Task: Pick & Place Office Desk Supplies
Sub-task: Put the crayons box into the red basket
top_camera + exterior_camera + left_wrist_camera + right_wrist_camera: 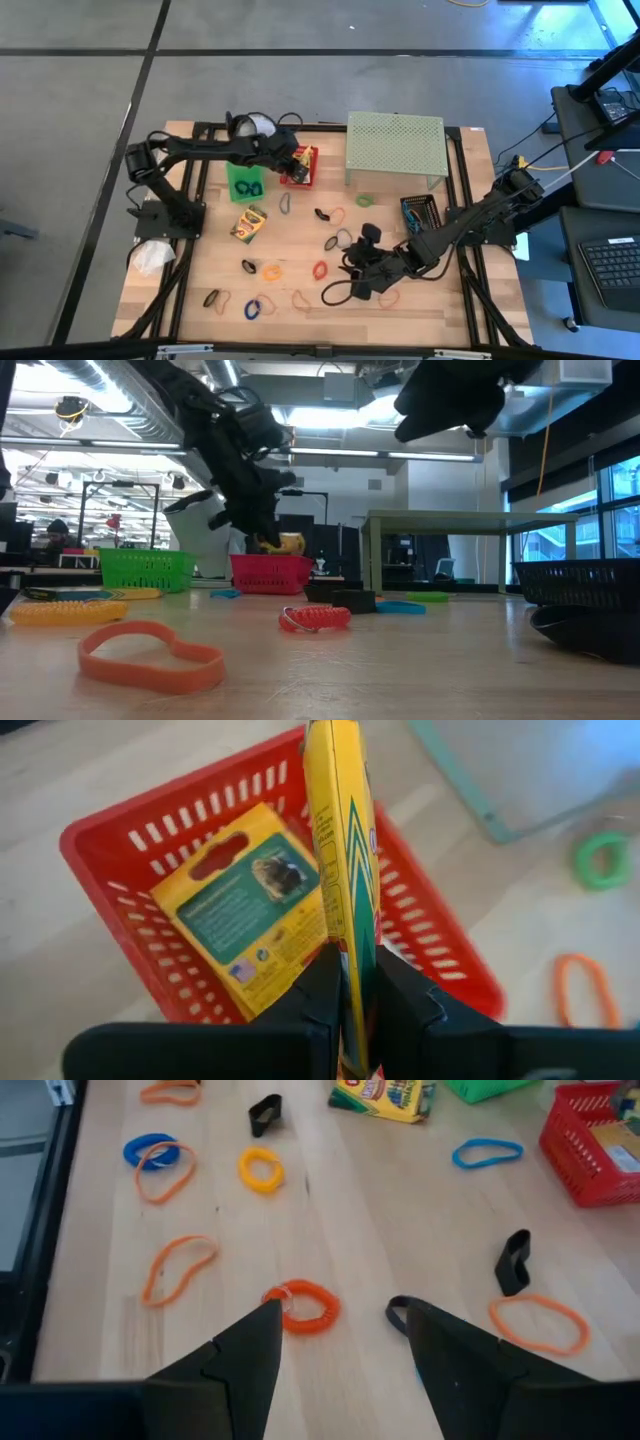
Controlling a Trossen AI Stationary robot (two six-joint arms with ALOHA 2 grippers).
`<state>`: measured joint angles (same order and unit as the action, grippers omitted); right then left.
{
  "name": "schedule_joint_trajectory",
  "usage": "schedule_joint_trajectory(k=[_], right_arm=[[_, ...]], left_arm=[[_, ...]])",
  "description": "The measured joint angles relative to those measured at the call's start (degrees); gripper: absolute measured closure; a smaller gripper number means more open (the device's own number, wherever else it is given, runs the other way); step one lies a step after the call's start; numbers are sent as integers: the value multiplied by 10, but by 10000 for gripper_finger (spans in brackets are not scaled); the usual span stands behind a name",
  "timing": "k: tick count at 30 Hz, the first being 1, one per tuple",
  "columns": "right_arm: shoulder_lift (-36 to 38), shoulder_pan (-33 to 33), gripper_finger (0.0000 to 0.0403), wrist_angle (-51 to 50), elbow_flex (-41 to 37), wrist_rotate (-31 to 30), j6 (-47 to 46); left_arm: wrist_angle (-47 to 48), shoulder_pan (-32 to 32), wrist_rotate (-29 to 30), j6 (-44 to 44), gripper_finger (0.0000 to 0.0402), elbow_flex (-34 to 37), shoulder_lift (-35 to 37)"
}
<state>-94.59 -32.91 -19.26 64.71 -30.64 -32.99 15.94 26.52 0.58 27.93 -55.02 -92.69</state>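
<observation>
The red basket (pixel 300 166) sits on the wooden table (pixel 200 290) just beside the pale green perforated shelf (pixel 395 145), and everything here is easiest placed from it; the left gripper (pixel 352 982) hangs right over the basket with its fingers clamped on a yellow-and-green crayon box (pixel 342 860) held on edge, the box's far end poking above the basket's open top; a second crayon box (pixel 245 910) lies flat inside the basket, face up against its floor; a green basket (pixel 245 182) stands just beside the red one, on the side away from the shelf, and a third crayon box (pixel 249 223) lies on the bare wood a little past that green one; the right gripper (pixel 340 1342) is well away from the red basket, toward the table's near edge, hovering well above the table with its fingers partly open and nothing between them; just in front of those fingers lies a coiled orange-red band (pixel 303 1304), with a black loop (pixel 514 1260) and a thin orange loop (pixel 539 1323) lying nearer the basket's side; farther off still lie a yellow coil (pixel 261 1169) and a blue band (pixel 150 1150).
</observation>
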Motion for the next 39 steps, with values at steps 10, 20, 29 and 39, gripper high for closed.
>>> schedule_joint_trajectory(k=[10, 20, 29, 39], right_arm=[[0, -21, 188, 4, 0, -6, -1], [0, -28, 188, 11, 1, -19, -4], [0, -28, 188, 14, 1, -15, 0], [0, -29, 188, 33, 1, 0, 9]], left_arm=[[29, 2, -7, 4, 369, -23, -58], [36, 16, -21, 24, 361, -24, -60], [36, 17, -17, 30, 316, -24, -60], [6, 16, -8, 29, 246, -24, -58]])
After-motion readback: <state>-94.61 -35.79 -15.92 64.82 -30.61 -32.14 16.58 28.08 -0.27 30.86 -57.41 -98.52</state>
